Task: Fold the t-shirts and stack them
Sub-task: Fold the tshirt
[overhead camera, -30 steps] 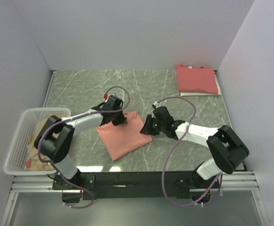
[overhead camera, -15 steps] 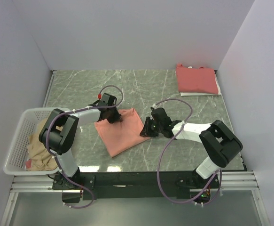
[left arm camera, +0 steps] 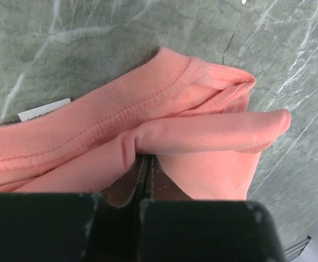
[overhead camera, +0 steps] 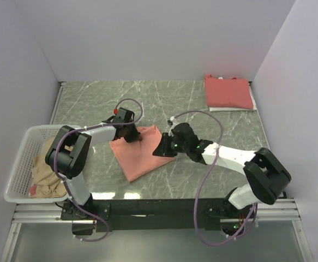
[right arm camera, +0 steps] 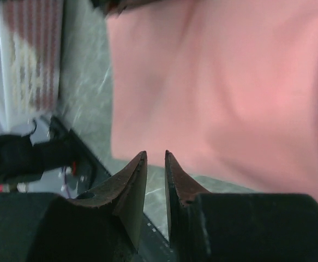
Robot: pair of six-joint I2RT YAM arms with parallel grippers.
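What worries me is the left hand (overhead camera: 130, 135). Its fingers are pressed tight together on a thin pinch of the salmon-orange t-shirt (overhead camera: 141, 155), close by the collar seam, and a rolled fold bulges just past the tips. If that arm pulls or lifts from so small a bite, I'd expect the cloth to slide out, or the fold already there to drag open and skew across the tabletop (overhead camera: 202, 109). The right hand (overhead camera: 161, 148) could make it worse. Its jaws stand only narrowly apart with nothing between them and its tips hang well above the shirt's right edge, so a push down might rumple that edge rather than take it. The shirt lies part-folded in the middle of the tabletop, between the two hands. A coral-red t-shirt (overhead camera: 228, 91) lies folded at the far right corner, and a tan t-shirt (overhead camera: 44, 172) is heaped in the white lattice basket (overhead camera: 16, 166) on the left. The left arm reaches forward and bends inward to the shirt's far left corner, wrist tipped down. The right arm stretches leftward across the tabletop, forearm nearly flat.
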